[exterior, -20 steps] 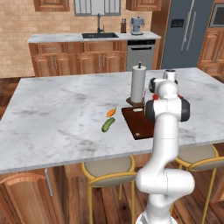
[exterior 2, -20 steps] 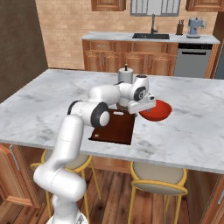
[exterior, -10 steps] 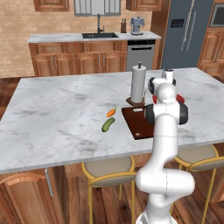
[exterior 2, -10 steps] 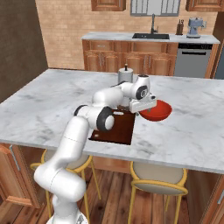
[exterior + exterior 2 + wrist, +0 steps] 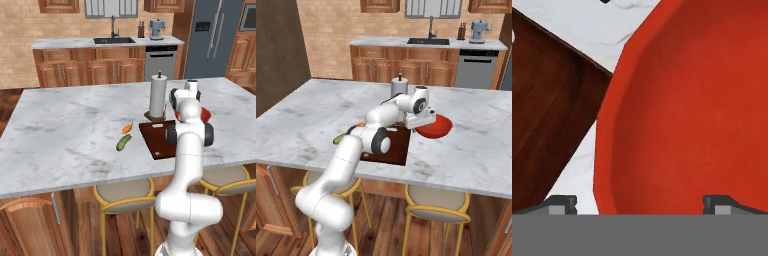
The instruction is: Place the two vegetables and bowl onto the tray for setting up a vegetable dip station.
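Gripper (image 5: pixel 640 204) sits directly over the red bowl (image 5: pixel 692 110), jaws spread wide; in the hand view one fingertip (image 5: pixel 562 204) stands outside the bowl's rim, above the marble, and the other fingertip (image 5: pixel 719 204) stands over the bowl's interior, so the rim lies between them. Nothing is clamped; whether either tip touches the rim cannot be told. In the right base view the gripper (image 5: pixel 420 121) hangs at the near-left edge of the bowl (image 5: pixel 436 127), which rests on the marble island (image 5: pixel 476 145) just to the right of the tray (image 5: pixel 396 145), close to it but not on it. The hand view shows a narrow strip of marble between the bowl's rim and the tray (image 5: pixel 547 95) edge. From the left base view the bowl (image 5: pixel 205 115) is mostly hidden behind the arm, only a red sliver showing. The tray (image 5: pixel 156 137) lies on the island (image 5: pixel 65 120) with a pale mark near its far end, just in front of the upright white paper-towel roll (image 5: pixel 157 96). Carrot (image 5: pixel 127 128) and cucumber (image 5: pixel 123 143) lie on the marble left of the tray, near each other, the carrot farther back, both off the tray. In the right base view the cucumber (image 5: pixel 338 139) peeks out left of the arm.
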{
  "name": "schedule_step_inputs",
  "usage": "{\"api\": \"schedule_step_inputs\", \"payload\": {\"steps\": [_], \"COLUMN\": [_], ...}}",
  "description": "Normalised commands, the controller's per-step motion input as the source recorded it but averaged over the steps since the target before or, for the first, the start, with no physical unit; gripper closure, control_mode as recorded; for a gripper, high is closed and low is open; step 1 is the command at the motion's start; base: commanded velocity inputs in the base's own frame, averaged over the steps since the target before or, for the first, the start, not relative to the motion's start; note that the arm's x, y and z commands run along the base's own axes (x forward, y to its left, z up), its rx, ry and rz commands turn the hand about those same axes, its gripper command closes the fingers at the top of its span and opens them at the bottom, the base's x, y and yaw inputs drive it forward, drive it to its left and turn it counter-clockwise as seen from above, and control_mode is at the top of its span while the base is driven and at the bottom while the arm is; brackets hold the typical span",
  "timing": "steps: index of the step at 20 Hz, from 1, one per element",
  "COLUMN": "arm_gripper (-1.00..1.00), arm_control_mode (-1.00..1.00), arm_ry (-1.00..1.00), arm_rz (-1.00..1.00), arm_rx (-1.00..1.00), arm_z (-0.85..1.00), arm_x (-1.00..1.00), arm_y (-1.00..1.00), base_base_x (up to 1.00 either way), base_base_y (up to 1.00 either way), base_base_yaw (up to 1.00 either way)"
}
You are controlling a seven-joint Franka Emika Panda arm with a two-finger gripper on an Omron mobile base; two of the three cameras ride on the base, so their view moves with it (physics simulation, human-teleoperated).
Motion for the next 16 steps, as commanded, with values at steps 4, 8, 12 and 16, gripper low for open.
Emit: {"api": "schedule_step_inputs", "payload": {"steps": [4,8,12,16], "arm_gripper": [-1.0,-1.0,1.0,1.0], "arm_control_mode": [-1.0,-1.0,-1.0,-1.0], "arm_ry": [0.0,0.0,0.0,0.0], "arm_rz": [0.0,0.0,0.0,0.0], "arm_rx": [0.02,0.0,0.0,0.0], "arm_z": [-0.12,-0.09,-0.08,-0.07], "arm_x": [0.04,0.02,0.09,0.05], "arm_y": [0.0,0.0,0.0,0.0], "base_base_x": [0.0,0.0,0.0,0.0], "base_base_y": [0.0,0.0,0.0,0.0], "base_base_yaw": [0.0,0.0,0.0,0.0]}}
